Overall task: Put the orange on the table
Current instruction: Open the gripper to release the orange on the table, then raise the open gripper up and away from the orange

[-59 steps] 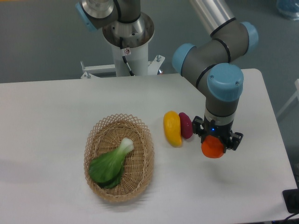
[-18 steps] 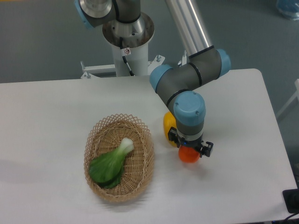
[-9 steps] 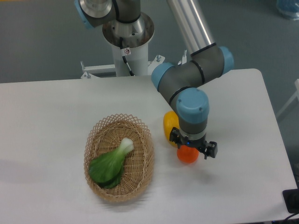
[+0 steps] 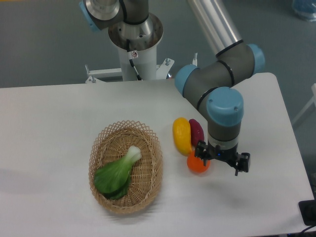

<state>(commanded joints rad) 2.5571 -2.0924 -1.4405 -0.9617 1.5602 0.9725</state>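
The orange sits on the white table, a small bright ball just below the lower tip of the elongated yellow fruit and seemingly touching it. Tucked against the yellow fruit's right flank is the dark magenta oval fruit, so all three fruits huddle together in one tight cluster. Right beside the orange, on its right, hangs the gripper, its two dark fingers spread wide, one finger close at the orange's upper right edge and the other well out to the right of the orange; nothing is held between them, the jaws stand parted and free of the fruit. Above the gripper rises the arm's wrist with its blue cap, grey joints bending back up beyond the fruit cluster. To the left of the orange, with a strip of bare table between, rests the oval woven wicker basket, and inside it lies a green leafy vegetable with a pale stalk.
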